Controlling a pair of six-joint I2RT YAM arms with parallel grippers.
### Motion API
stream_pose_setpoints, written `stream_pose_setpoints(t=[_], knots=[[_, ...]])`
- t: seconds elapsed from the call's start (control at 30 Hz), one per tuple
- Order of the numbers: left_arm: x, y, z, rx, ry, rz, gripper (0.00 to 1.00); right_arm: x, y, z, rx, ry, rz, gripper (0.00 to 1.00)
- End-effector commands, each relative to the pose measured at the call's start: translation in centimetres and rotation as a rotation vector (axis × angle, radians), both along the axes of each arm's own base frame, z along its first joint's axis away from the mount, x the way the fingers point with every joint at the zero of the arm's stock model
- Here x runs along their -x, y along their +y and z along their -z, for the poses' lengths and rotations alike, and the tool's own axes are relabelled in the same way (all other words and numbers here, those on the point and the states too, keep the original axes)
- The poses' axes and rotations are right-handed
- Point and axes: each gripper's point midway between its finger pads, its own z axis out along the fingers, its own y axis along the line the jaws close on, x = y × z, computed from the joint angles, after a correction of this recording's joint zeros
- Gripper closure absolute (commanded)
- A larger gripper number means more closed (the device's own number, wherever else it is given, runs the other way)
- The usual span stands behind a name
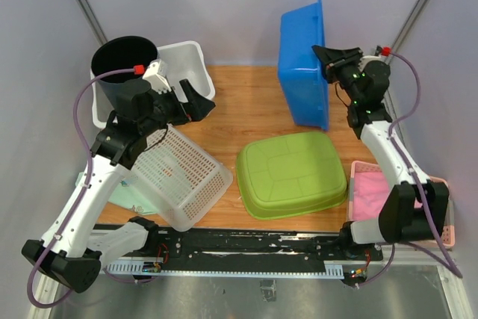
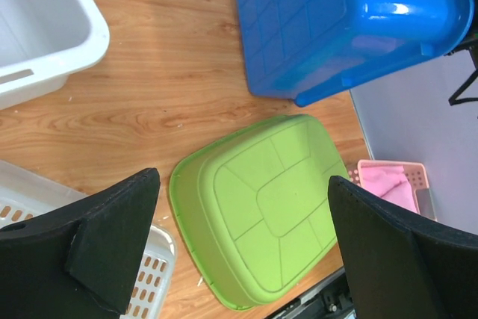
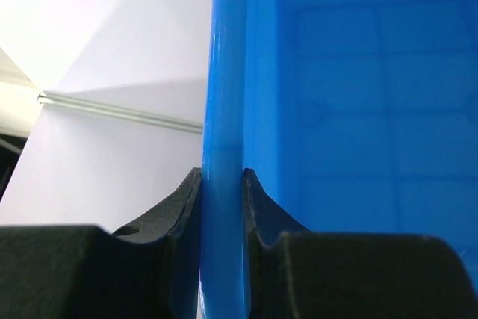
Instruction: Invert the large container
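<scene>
Top cam, 12 = far wall. Nearest me at 7 o'clock, a white lattice basket (image 1: 183, 173) lies tilted by the L arm base. At 4 o'clock a pink basket (image 1: 370, 193) sits at the worktop (image 1: 246, 102) edge, partly under the R arm. Just in from the near edge, around 5 o'clock of centre, a green tub (image 1: 293, 175) lies bottom-up, ribbed base facing the cam.

Further in, the left gripper (image 1: 203, 100) hangs over bare wood at 10 o'clock. Its fingers (image 2: 112, 244) are spread wide w/ nothing between them, and the wrist cam looks down past them at the green tub. Behind it at 10–11 o'clock is a black bucket (image 1: 123, 65) standing in a white bin (image 1: 187, 61).

Farthest, at 1 o'clock, is the blue container (image 1: 302, 65), the task item. It's tipped up on one long side, ribbed underside facing the L arm, opening toward the R arm, lower edge apparently on the wood. Not inverted yet. The right gripper (image 1: 321, 56) is on its raised rim. In the R wrist cam both fingers (image 3: 183, 207) are pinching that rim, one pad per face, the inside wall at 3 o'clock of the frame.
</scene>
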Motion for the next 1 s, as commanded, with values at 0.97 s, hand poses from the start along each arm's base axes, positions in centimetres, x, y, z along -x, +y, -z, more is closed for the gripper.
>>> stream_pose_setpoints(t=[0.97], knots=[[0.1,0.8,-2.4,-0.004,-0.039,-0.041,0.01,-0.7,-0.8,5.7,-0.453,0.101,-0.011,0.99]])
